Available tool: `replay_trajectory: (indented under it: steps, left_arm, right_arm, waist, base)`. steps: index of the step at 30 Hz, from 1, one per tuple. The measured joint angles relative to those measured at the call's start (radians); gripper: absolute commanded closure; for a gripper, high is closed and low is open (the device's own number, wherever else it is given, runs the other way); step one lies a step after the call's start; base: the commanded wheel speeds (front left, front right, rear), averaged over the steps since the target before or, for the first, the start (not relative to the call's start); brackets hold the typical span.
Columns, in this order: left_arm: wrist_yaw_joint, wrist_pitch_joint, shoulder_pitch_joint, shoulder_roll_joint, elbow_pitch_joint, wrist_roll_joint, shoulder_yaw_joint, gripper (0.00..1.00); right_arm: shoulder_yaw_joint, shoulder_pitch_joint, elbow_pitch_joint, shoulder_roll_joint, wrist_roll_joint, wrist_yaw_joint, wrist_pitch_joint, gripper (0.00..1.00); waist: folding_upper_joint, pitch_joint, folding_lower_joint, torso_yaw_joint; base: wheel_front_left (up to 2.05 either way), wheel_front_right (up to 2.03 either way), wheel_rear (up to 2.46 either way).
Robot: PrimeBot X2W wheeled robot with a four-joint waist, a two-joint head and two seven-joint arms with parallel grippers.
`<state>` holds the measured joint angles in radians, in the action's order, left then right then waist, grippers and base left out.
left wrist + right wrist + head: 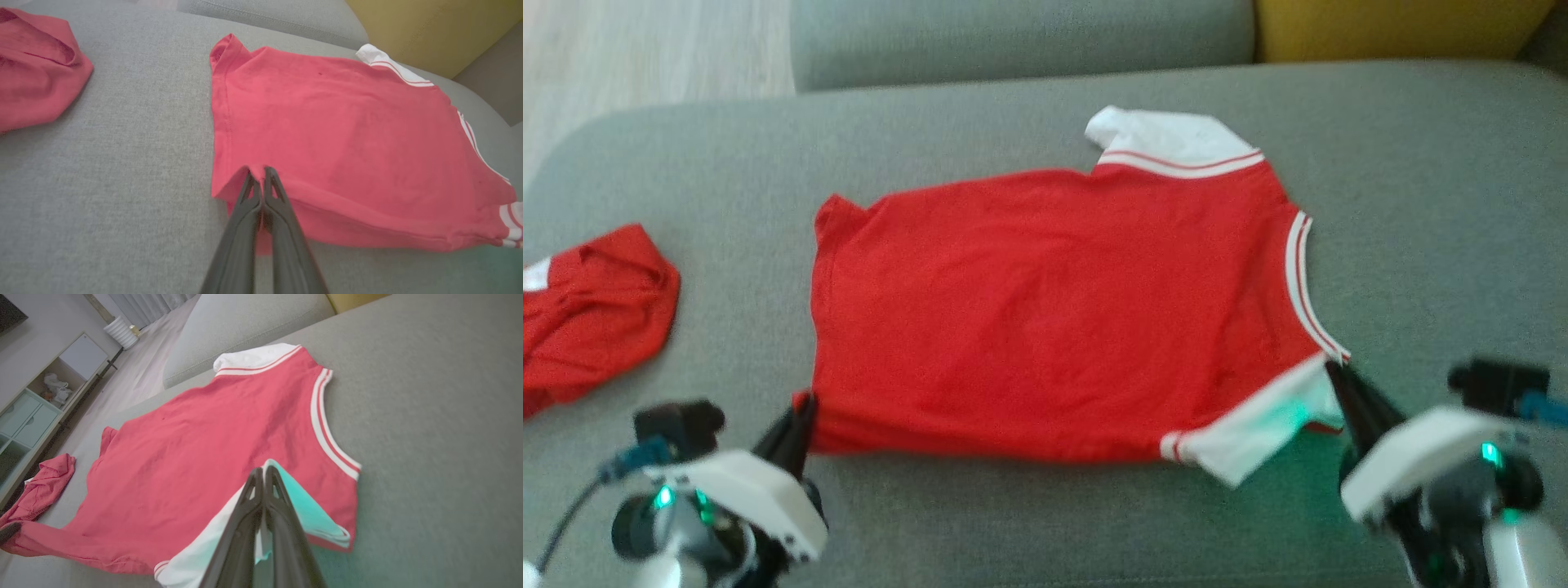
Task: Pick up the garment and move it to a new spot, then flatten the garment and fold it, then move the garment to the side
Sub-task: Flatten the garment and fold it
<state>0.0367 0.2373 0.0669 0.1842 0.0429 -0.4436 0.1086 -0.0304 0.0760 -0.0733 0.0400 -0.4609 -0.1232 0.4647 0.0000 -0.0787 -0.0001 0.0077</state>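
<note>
Left claw [800, 411] squeezes the near corner of the white-sleeved red cloth shirt [1054, 310], flat on the grey fabric sofa [1045, 523] beyond both claws; right claw [1339, 380] squeezes a sleeve. Left wrist: tips closed on red hem. Right wrist: tips closed on white sleeve.

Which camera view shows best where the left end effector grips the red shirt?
The left wrist view: the left end effector is shut on the near edge of the red shirt, close and sharp. The head view shows the grip small and blurred; the right wrist view, as a dark tip far off.
</note>
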Motion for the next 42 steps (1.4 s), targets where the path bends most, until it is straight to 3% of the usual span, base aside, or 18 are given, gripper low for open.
replay_trajectory:
  steps: [9,17,18,19,20,24,28,35,42]
  left_arm:
    - [0.035,0.016,-0.178,0.006,0.088,-0.072,-0.019,1.00]
    - [0.070,0.017,-0.260,0.004,0.210,-0.115,0.012,1.00]
    - [0.070,0.017,-0.260,0.004,0.210,-0.115,0.012,1.00]
    - [0.070,0.016,-0.261,0.004,0.221,-0.119,0.015,0.55]
    - [0.070,0.007,-0.261,0.004,0.230,-0.120,0.016,0.00]
    - [0.066,-0.062,-0.261,0.000,0.254,-0.115,0.011,0.00]
    - [0.027,-0.175,-0.257,-0.008,0.247,-0.064,0.007,0.00]
    - [-0.045,-0.406,-0.215,-0.029,0.155,0.040,0.003,0.00]
    - [-0.074,-0.471,-0.161,-0.031,0.088,0.113,0.010,0.00]
  right_arm:
    - [0.022,-0.303,0.145,0.014,0.049,0.000,0.004,1.00]
    - [0.039,-0.448,0.335,0.038,0.056,0.000,-0.064,1.00]
    - [0.039,-0.448,0.335,0.038,0.056,0.000,-0.064,0.65]
    - [0.033,-0.455,0.351,0.036,0.042,0.000,-0.081,0.00]
    - [0.022,-0.458,0.365,0.033,0.024,0.000,-0.100,0.00]
    - [0.021,-0.458,0.390,0.031,-0.023,0.000,-0.183,0.00]
    - [0.056,-0.453,0.355,0.028,-0.015,0.000,-0.306,0.00]
    - [0.077,-0.369,0.208,0.042,0.200,0.000,-0.500,0.00]
    - [0.083,-0.212,0.067,0.039,0.323,0.000,-0.528,0.00]
  waist:
    - [0.0000,-0.103,0.0002,0.026]
    - [0.0000,-0.165,0.0003,0.044]
    - [0.0000,-0.165,0.0003,0.044]
    - [0.0000,-0.167,0.0003,0.045]
    - [0.0000,-0.168,0.0002,0.044]
    - [0.0000,-0.163,0.0002,0.042]
    - [0.0000,-0.150,0.0001,0.040]
    - [0.0000,-0.115,0.0001,0.040]
    - [0.0000,-0.072,0.0001,0.034]
  base:
    - [0.00,0.00,0.00]
    - [0.00,0.00,0.00]
    - [0.00,0.00,0.00]
    - [0.00,0.00,0.00]
    - [0.00,0.00,0.00]
    - [0.00,0.00,0.00]
    - [0.00,0.00,0.00]
    - [0.00,0.00,0.00]
    - [0.00,0.00,0.00]
